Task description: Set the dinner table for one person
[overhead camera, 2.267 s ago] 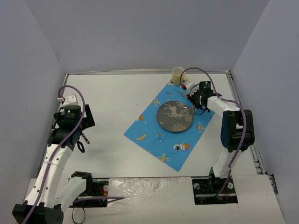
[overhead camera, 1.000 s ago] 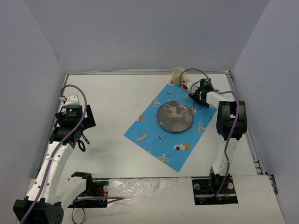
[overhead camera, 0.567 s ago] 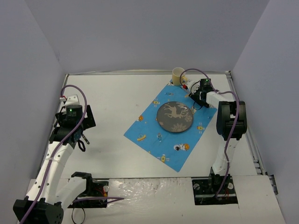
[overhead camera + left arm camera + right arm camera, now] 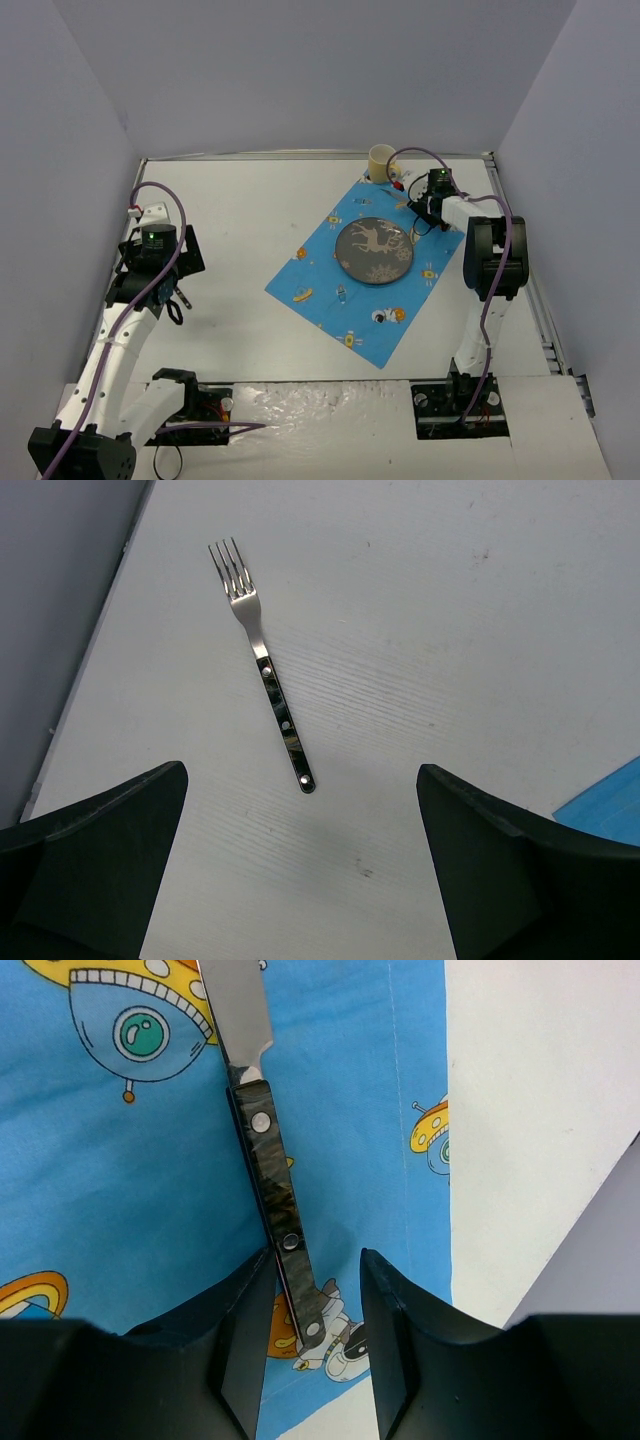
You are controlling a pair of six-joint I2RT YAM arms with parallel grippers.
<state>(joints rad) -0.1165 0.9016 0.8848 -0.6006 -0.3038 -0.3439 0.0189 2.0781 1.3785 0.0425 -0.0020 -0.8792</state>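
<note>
At the blue cloth's [image 4: 120,1180] right edge, the right gripper [image 4: 315,1256] straddles the knife [image 4: 270,1160] handle, fingers narrowly apart, not clamped. The plate [image 4: 373,250] sits mid-cloth, the cup [image 4: 381,158] at its far corner. Well left of the cloth, the left gripper [image 4: 300,770] gapes wide over the fork [image 4: 265,670], which lies on the bare dinner table [image 4: 250,220]. I'd say the knife and the fork remain to be placed.

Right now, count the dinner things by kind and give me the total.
Fork: 1
Knife: 1
Plate: 1
Cup: 1
Cloth: 1
Total: 5
</note>
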